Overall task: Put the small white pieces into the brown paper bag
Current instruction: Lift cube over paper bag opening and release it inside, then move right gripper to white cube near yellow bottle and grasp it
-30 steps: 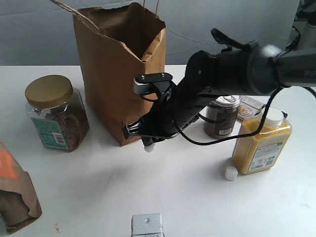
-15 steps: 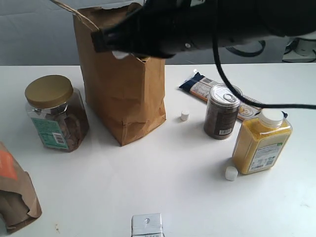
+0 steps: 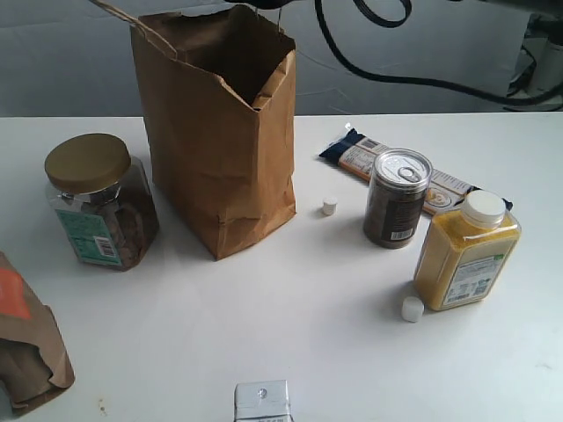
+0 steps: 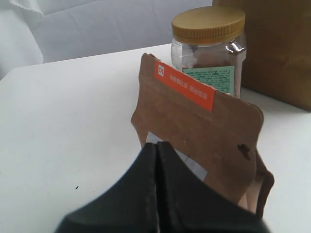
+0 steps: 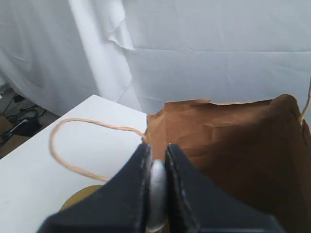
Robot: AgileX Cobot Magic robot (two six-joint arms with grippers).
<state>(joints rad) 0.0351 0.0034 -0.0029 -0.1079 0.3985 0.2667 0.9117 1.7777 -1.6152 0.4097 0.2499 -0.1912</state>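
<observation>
Right gripper (image 5: 156, 154) pinches one small white stubby cylinder (image 5: 156, 194) at the open mouth of the tall brown kraft paper bag (image 5: 228, 141). Judged light, soft, crushable: hold gently across the round sides. Right of the bag lie a far white cylinder (image 3: 329, 207) and a near white cylinder (image 3: 411, 309). Left gripper (image 4: 156, 148) closed, empty.

**Right arm lifts from the table to the bag's mouth**

A second ago the right gripper (image 5: 157, 154) sits low at the foot of the brown paper bag (image 3: 220, 167), pinching a white piece (image 5: 156, 194) just above the table (image 3: 290, 316). Half a second ago the arm crosses the bag's top. Now the arm is gone from the exterior view, bar its cable (image 3: 422, 81), and the gripper holds the piece above the bag's open mouth. The can (image 3: 397, 198), snack packet (image 3: 359, 156) and loose white piece (image 3: 329, 207), hidden a second ago, show in full.
</observation>
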